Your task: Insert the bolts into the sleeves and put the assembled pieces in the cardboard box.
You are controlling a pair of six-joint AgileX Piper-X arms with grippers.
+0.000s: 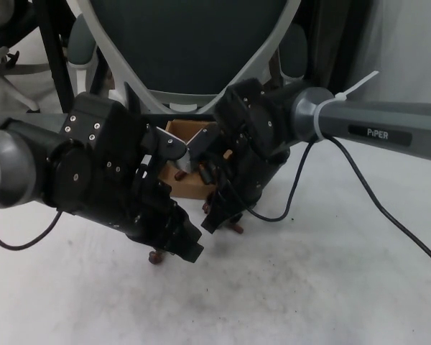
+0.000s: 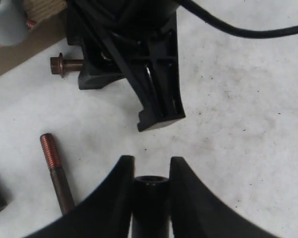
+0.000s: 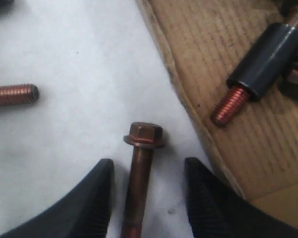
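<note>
My left gripper [image 2: 150, 164] is shut on a black sleeve [image 2: 150, 201] that stands upright between its fingers, just above the white bench. A loose copper bolt [image 2: 57, 173] lies beside it. My right gripper [image 3: 149, 166] is open, low over the bench, its fingers on either side of a copper bolt [image 3: 143, 148] with a gap on both sides. That bolt's head [image 2: 59, 65] pokes out beside the right arm's fingers [image 2: 159, 106]. The cardboard box [image 3: 213, 124] lies close by and holds an assembled bolt in a sleeve [image 3: 263, 54]. Both arms crowd in front of the box [image 1: 190, 185].
The threaded end of another bolt [image 3: 12, 94] lies on the bench near the right gripper. A black cable [image 1: 388, 208] trails over the bench on the right. An office chair [image 1: 187, 43] stands behind the bench. Bare white bench [image 1: 309, 287] stretches in front.
</note>
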